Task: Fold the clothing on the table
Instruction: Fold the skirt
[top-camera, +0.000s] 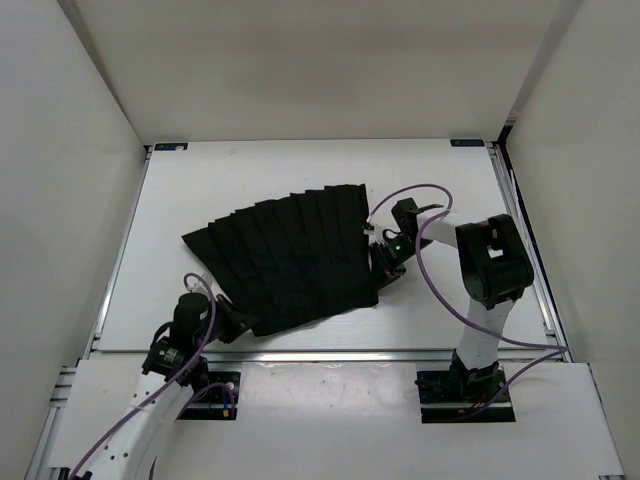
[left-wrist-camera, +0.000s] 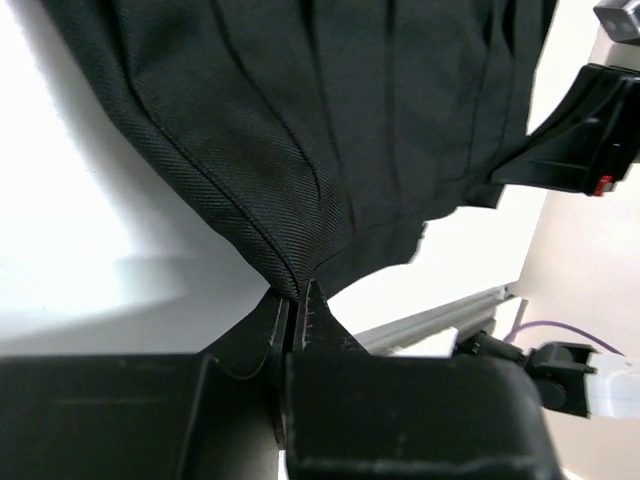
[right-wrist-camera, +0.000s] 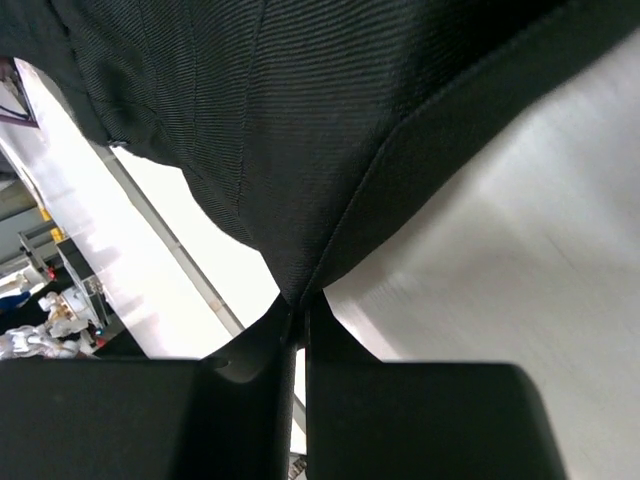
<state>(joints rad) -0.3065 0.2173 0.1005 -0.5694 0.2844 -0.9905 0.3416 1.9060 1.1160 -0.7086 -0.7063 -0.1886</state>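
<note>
Left wrist view: the left claw (left-wrist-camera: 296, 312) pinches the near left corner of the clothing (left-wrist-camera: 330, 120). The right claw (right-wrist-camera: 298, 312) pinches its right edge. The garment lies fanned out mid-tabletop (top-camera: 200, 180). It looks soft, light and prone to sagging, so corners are probably the best holds.

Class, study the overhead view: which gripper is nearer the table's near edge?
Left. The left gripper pinches the clothing at its near corner, close to the table edge. The right gripper pinches its right side, farther in.
</note>
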